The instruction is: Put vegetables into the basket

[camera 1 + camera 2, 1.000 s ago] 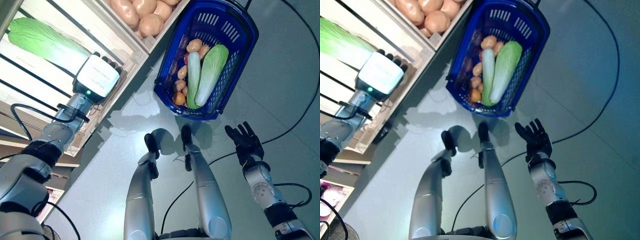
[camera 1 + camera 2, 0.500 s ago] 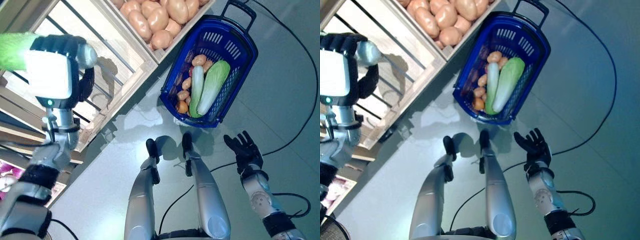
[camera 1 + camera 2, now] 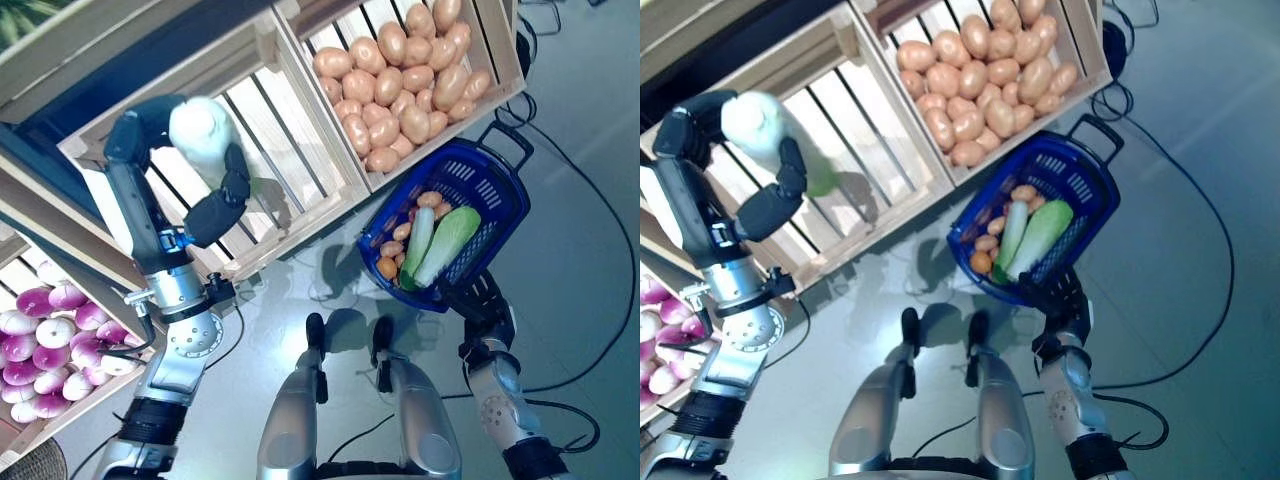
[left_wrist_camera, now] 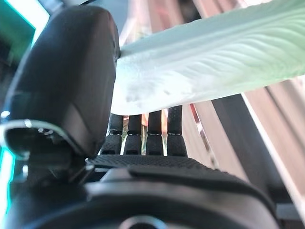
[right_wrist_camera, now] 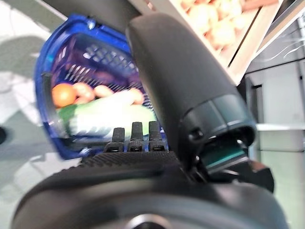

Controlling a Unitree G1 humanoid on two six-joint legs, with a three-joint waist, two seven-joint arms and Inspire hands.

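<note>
Cabbage (image 3: 205, 135) clasped in curled left hand (image 3: 215, 205) before wooden crates (image 3: 290, 150); right hand (image 3: 487, 303), fingers extended, beside blue basket (image 3: 500, 180) holding vegetables.

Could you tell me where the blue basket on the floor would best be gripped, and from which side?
Probably by the black handle on the blue basket, at its end away from the robot. It arches clear of the rim, so fingers could curl under it. Come from above: cabbages and potatoes fill the inside.

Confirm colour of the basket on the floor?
Blue basket, with a black handle; clearest in the left eye view.
</note>
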